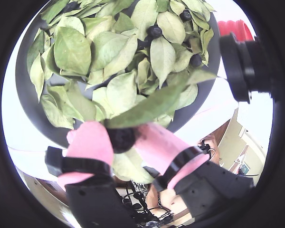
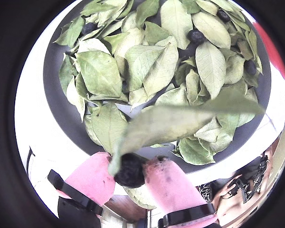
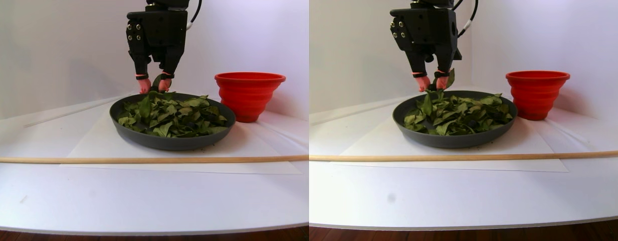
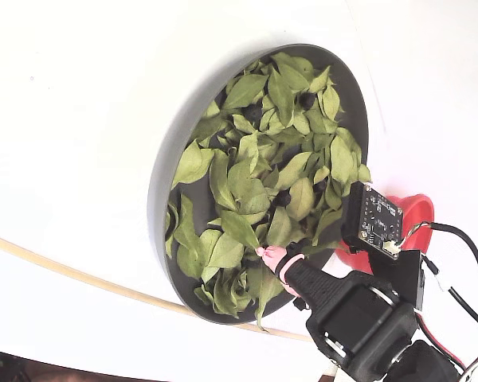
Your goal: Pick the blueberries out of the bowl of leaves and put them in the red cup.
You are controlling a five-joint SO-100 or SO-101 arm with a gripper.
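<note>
My gripper (image 1: 121, 138) has pink fingertips and is shut on one dark blueberry (image 2: 129, 171). A long green leaf (image 2: 171, 123) is caught with the berry and sticks out over the bowl. The wide dark grey bowl (image 3: 173, 143) is full of light green leaves (image 1: 73, 50). More blueberries (image 1: 155, 32) lie among them toward the far side (image 2: 196, 36). In the stereo pair view the gripper (image 3: 154, 86) hangs just above the leaves at the bowl's rear left. The red cup (image 3: 248, 95) stands right of the bowl, its rim also showing in the fixed view (image 4: 414, 213).
A thin wooden rod (image 3: 138, 159) lies across the table in front of the bowl. The bowl rests on a white sheet (image 3: 88, 150). A wall stands close behind bowl and cup. A black camera lens (image 1: 242, 66) juts in beside the gripper.
</note>
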